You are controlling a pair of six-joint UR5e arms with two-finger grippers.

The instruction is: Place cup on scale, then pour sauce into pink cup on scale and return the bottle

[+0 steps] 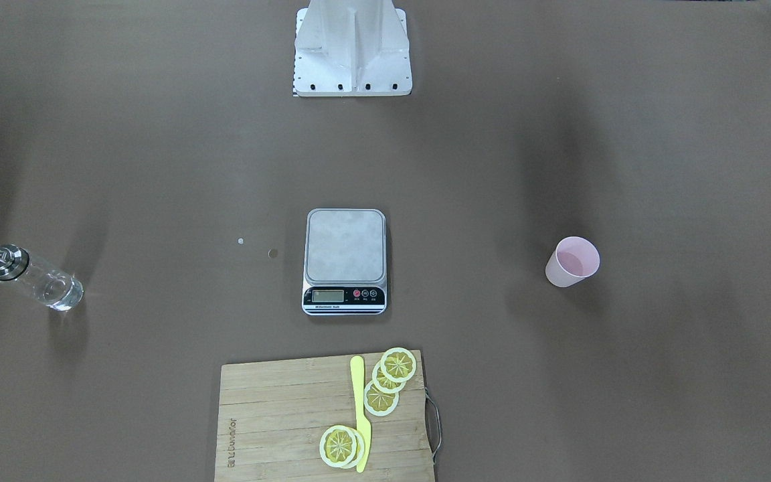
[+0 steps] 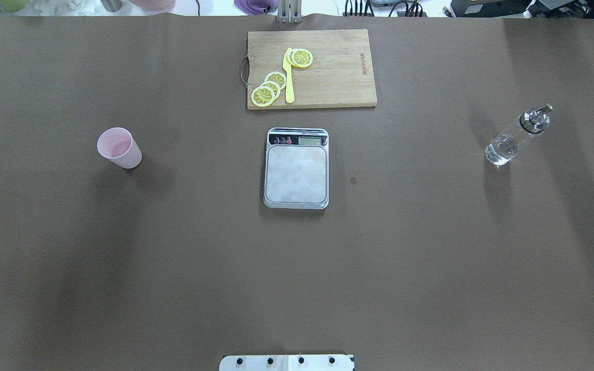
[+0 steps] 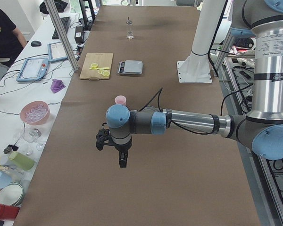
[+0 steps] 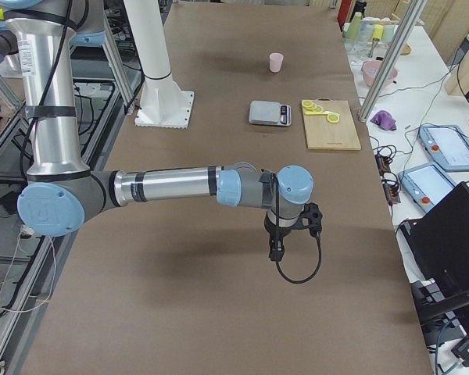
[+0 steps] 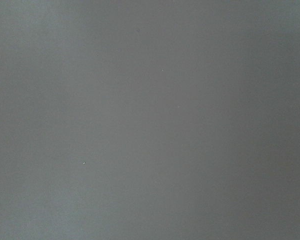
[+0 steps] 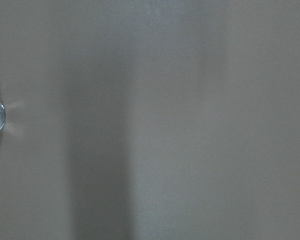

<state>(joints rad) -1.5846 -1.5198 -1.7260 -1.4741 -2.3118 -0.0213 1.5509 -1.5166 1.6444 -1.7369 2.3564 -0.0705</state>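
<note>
- The small pale pink tapered plastic cup [image 2: 119, 148] stands upright, mouth up, on the brown table cover on the robot's left side. It is well apart from the small rectangular steel-topped kitchen scale [image 2: 296, 172] at the table's middle.
- The scale's platform is bare, so placing the cup is not yet done.
- The left gripper [image 3: 122, 162] hangs fingers-down above the table, showing only in a side view, so I cannot tell whether it is parted or closed.
- From that gripper the cup lies farther in, toward the scale; the left arm looks clearly the nearer one to fetch it.
- The small clear glass dispenser bottle [image 2: 516, 136] with its metal spout stands far right.
- The right gripper [image 4: 276, 251] likewise hangs fingers-down; its state cannot be told.
</note>
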